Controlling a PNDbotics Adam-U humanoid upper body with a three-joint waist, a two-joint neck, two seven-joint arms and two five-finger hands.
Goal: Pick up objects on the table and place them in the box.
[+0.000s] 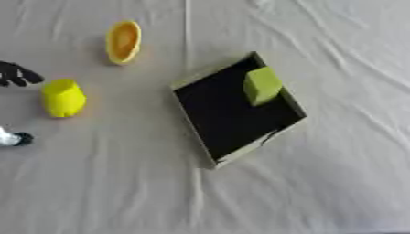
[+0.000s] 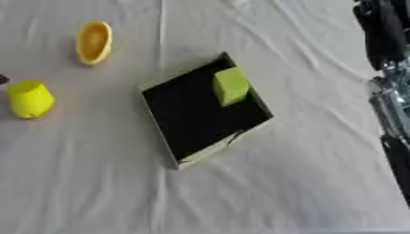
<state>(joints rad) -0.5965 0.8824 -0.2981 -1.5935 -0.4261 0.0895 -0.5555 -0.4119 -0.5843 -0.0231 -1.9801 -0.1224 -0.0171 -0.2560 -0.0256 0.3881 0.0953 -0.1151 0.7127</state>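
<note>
A green block (image 1: 262, 85) lay in the box (image 1: 210, 77) mid-table, a yellow cup (image 1: 63, 98) and orange bowl (image 1: 123, 41) sat left, and the left hand (image 1: 16, 75) beside the cup held nothing, finger spread indiscernible.

Block (image 1: 262, 85) in box (image 1: 210, 148); cup (image 1: 62, 98) left.

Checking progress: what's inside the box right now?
One green block sits in the box, against its far right wall. The rest of the black floor shows bare. What lies under the block cannot be seen.
</note>
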